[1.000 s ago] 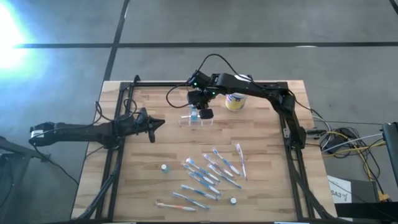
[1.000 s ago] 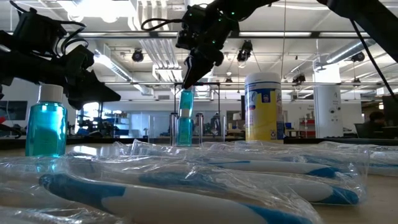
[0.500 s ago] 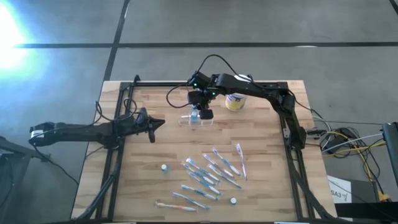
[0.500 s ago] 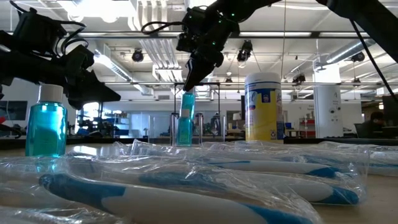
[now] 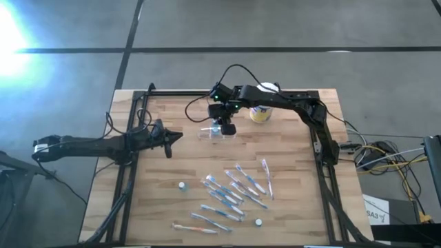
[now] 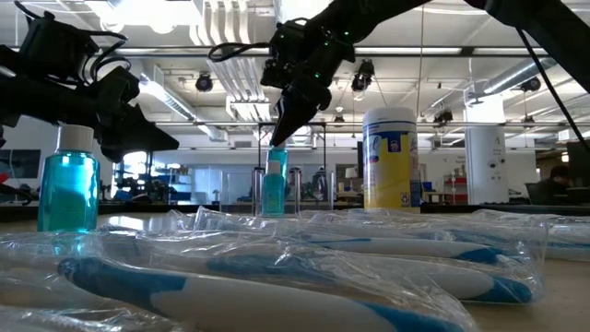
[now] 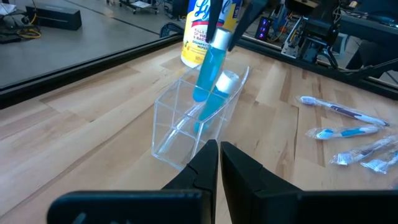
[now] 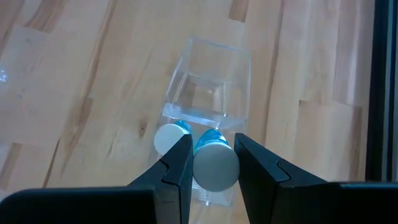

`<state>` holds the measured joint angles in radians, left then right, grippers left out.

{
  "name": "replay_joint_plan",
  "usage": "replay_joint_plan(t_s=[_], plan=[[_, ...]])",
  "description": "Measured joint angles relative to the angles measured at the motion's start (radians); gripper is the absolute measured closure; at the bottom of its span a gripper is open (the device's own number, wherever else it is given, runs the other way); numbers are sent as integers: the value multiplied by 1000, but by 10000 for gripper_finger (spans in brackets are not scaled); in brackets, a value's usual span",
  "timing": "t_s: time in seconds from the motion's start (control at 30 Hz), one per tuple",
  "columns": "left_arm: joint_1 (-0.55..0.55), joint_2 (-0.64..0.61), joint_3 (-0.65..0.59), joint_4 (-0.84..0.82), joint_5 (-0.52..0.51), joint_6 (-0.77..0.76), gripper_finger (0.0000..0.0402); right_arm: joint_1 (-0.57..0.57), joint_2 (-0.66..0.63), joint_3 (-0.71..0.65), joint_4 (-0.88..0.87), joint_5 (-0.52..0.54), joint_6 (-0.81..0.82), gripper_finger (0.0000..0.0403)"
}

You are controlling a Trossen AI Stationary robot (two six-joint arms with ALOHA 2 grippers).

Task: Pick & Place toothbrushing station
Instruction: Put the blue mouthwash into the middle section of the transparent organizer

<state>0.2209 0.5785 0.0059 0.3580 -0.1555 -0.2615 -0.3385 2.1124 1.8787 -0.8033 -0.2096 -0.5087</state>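
Bench (image 5: 158, 200): wooden, carries all items.
Toothbrushing station (image 5: 213, 134): clear rigid plastic holder near the far bench edge, beside the white canister (image 5: 260, 110). Judged light, slippery, tip-prone; grip by the side walls.
Right hand (image 8: 208, 165): above the station, closed on a blue bottle (image 7: 208, 65) by its white cap.
Left hand (image 7: 219, 163): shut, empty, apart.

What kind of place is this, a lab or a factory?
Probably a large open robotics lab or workshop: ceiling ducts and lights, workbenches and equipment far back, and a wooden table framed by two robot arms.
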Motion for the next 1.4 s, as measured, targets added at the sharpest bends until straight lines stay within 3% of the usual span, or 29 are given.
replay_joint_plan(t_s=[1.17, 1.4], plan=[[0, 0, 0, 0, 0, 0, 378, -13, 27, -56, 136, -11, -29, 311], [0, 0, 0, 0, 0, 0, 378, -14, 56, -45, 161, -19, -21, 267]])
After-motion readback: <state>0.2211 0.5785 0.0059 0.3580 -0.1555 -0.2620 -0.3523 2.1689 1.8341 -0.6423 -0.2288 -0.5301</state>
